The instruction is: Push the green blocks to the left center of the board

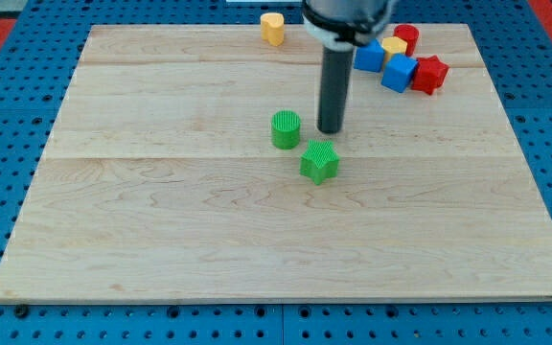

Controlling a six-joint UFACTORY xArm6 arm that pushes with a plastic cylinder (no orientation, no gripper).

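A green cylinder (286, 129) stands near the middle of the wooden board (161, 220). A green star-shaped block (320, 161) sits just below and to its right, close by but apart. My tip (331, 129) rests on the board just right of the green cylinder and just above the green star block, with a small gap to each. The dark rod rises from it to the view's top.
A yellow block (272, 28) sits at the top edge, left of the rod. At the top right lies a cluster: two blue blocks (400, 72), a red block (406, 36), a red star-like block (429, 74) and a small yellow block (393, 46).
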